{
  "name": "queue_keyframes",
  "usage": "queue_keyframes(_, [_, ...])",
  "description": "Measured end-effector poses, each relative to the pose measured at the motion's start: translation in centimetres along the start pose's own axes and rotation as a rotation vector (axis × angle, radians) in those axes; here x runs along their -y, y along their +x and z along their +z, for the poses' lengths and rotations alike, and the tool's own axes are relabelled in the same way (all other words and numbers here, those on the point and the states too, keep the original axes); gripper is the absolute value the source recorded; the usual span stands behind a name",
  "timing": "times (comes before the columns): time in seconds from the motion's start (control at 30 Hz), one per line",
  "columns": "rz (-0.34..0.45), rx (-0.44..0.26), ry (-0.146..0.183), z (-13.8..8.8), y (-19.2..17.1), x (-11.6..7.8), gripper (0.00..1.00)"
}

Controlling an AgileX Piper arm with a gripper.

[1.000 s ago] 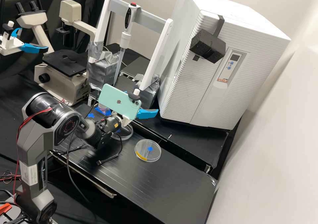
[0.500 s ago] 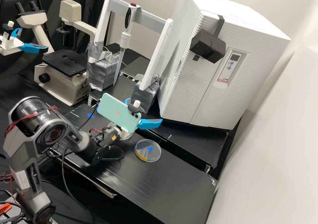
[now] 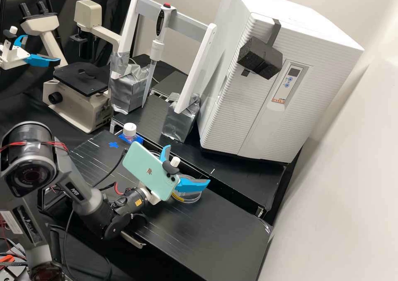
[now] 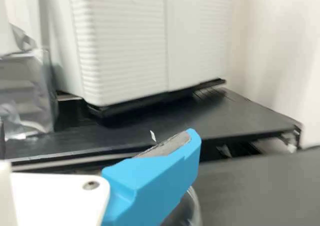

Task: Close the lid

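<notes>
Gripper (image 3: 188,164) spread open, its blue fingers (image 3: 192,185) well apart with nothing gripped; it has come across toward the clear dish (image 3: 187,198) since the earlier frames, and one finger now hides part of that dish. From left to right: the microscope (image 3: 78,104) stands as before behind the bench (image 3: 215,231). Near the bench's far left corner are the blue cross mark (image 3: 113,145) and, next to it, the white-capped bottle (image 3: 129,130), which the phone (image 3: 148,169) was covering a moment ago (the phone rides on the arm, so it has swung over too). Just past the phone, a sliver of clear round rim (image 3: 156,152) shows; I cannot tell whether it belongs to a lid or a dish. The clear dish itself has not moved, lying flat near the bench's back edge. Beyond that edge, the white cabinet (image 3: 232,106) is unchanged.
</notes>
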Motion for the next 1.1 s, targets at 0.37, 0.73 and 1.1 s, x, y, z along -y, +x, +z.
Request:
queue_keyframes(0.37, [-0.011,0.043,-0.018,1.1,-1.2,-0.2,1.0])
queue_keyframes(0.73, [0.017,0.078,0.002,2.0,-1.7,-0.9,1.0])
queue_keyframes(1.1, [0.001,0.084,0.002,2.6,-1.8,-0.9,1.0])
